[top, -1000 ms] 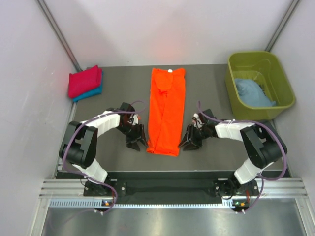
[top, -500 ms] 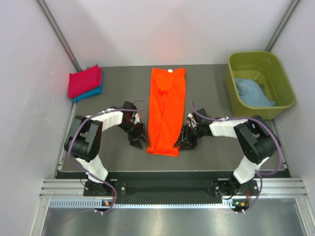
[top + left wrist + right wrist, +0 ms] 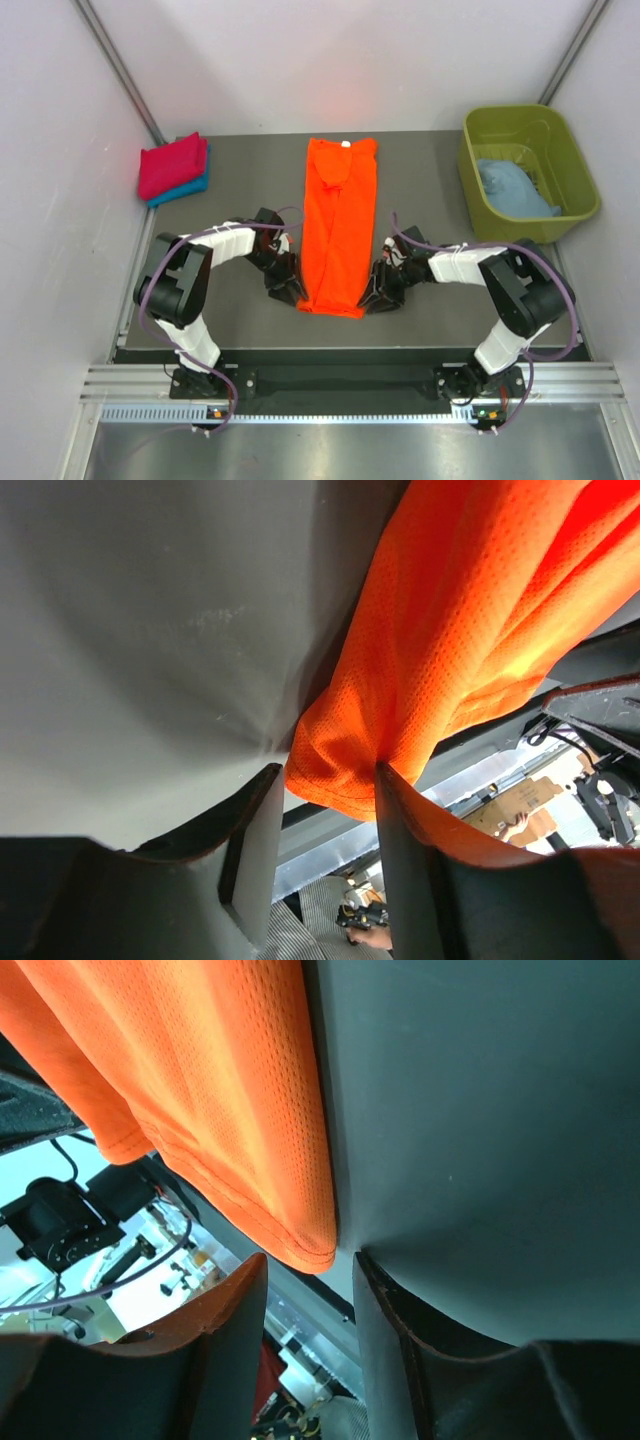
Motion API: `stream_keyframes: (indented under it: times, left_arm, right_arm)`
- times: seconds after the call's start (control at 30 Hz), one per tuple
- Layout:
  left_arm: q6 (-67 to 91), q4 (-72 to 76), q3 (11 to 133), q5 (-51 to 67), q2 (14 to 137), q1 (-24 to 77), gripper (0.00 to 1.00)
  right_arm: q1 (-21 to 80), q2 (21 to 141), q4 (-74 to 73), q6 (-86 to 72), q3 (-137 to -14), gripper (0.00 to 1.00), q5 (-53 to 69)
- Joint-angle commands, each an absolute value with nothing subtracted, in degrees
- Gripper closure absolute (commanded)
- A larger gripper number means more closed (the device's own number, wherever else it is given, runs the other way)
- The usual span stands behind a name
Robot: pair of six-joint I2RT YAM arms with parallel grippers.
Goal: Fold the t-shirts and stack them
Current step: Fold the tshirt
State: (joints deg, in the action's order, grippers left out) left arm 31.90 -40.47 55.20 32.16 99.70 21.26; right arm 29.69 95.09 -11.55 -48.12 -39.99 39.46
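Observation:
The bright orange t-shirt (image 3: 338, 225) lies as a long narrow strip down the middle of the table. My left gripper (image 3: 293, 293) is at its near left corner, and my right gripper (image 3: 372, 298) is at its near right corner. In the left wrist view the jaws (image 3: 325, 780) stand open with the orange corner (image 3: 340, 775) between the tips. In the right wrist view the jaws (image 3: 310, 1265) stand open around the other orange corner (image 3: 305, 1240). A folded crimson-pink t-shirt (image 3: 172, 165) lies on a folded blue one (image 3: 188, 188) at the far left. A light blue t-shirt (image 3: 512, 190) lies in the tub.
The olive-green plastic tub (image 3: 570, 150) stands at the far right of the table. White walls close in on the left, back and right. The table's near edge and a metal rail (image 3: 340, 380) run just behind both grippers.
Both grippers have shifted slightly at the orange t-shirt's near corners. The shirt's near edge is slightly bunched between them.

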Motion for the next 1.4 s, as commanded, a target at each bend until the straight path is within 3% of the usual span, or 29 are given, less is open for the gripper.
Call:
stream_keyframes:
  times: [0.0, 0.17, 0.23, 0.43, 0.73, 0.97, 1.37]
  left_arm:
    - [32.69, -39.20, 55.72, 33.05, 99.76, 21.71, 0.55]
    - [32.61, -39.20, 55.20, 32.70, 99.58, 21.71, 0.63]
    - [32.78, -38.94, 55.20, 33.04, 99.58, 21.71, 0.80]
    - [32.35, -39.46, 55.63, 32.61, 99.14, 21.71, 1.00]
    - [29.80, -40.34, 58.53, 33.22, 94.49, 21.71, 1.00]
    - [26.55, -41.75, 68.35, 31.11, 92.81, 21.53, 1.00]
    - [24.17, -40.61, 87.43, 28.83, 102.56, 18.29, 1.00]
  right_arm:
    - [31.02, 92.72, -11.16, -47.99, -38.76, 0.60, 38.50]
    - [31.29, 95.01, -9.49, -48.69, -40.34, 0.61, 38.41]
    - [31.73, 96.41, -8.71, -48.78, -42.09, 0.69, 38.76]
    - [32.87, 97.73, -5.98, -49.75, -45.78, 1.00, 39.29]
    - [32.17, 85.00, -17.38, -41.24, -47.20, 1.00, 33.67]
    - [27.69, 76.73, -23.20, -34.02, -49.04, 1.00, 31.20]
    - [16.09, 88.84, -15.13, -31.20, -61.42, 1.00, 34.79]
